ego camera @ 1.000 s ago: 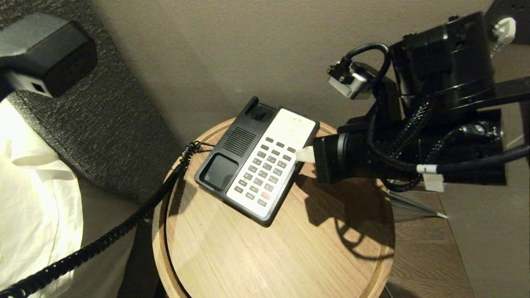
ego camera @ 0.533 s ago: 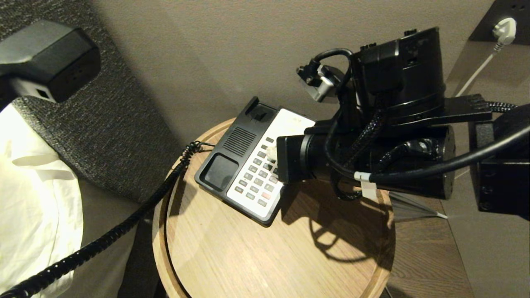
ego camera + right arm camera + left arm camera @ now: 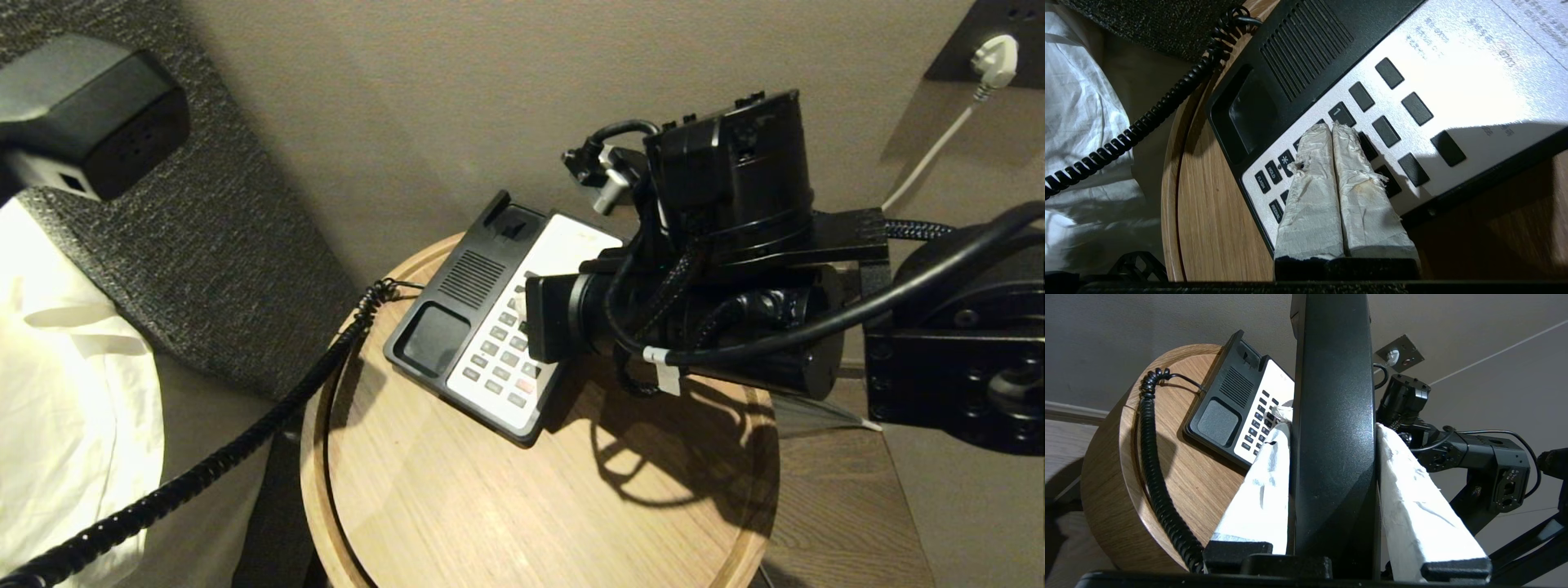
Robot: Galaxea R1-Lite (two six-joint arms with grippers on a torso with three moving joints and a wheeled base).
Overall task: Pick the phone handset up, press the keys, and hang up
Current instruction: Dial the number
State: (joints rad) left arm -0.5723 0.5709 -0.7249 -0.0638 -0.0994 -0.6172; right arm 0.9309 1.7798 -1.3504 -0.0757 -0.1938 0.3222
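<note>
The black phone handset (image 3: 90, 106) hangs up at the far left, off the base. My left gripper (image 3: 1333, 420) is shut on its middle, one white-wrapped finger (image 3: 1265, 486) on each side of the handset (image 3: 1333, 465). Its coiled cord (image 3: 245, 441) runs down to the black-and-white phone base (image 3: 457, 318) on the round table. My right gripper (image 3: 1331, 126) is shut, its two wrapped fingertips pressed together and resting among the keys (image 3: 1384, 130), just below the key marked 1. From the head camera the right wrist (image 3: 694, 310) hides those fingertips and much of the keypad.
The round wooden table (image 3: 531, 506) has a raised rim. A white pillow (image 3: 65, 392) and a grey woven headboard (image 3: 212, 245) lie to the left. The wall stands just behind the phone, with a plug (image 3: 992, 57) at the far right.
My right arm has swung left, from the right edge of the phone base to over the middle of the keypad. The handset has stayed held at upper left.
</note>
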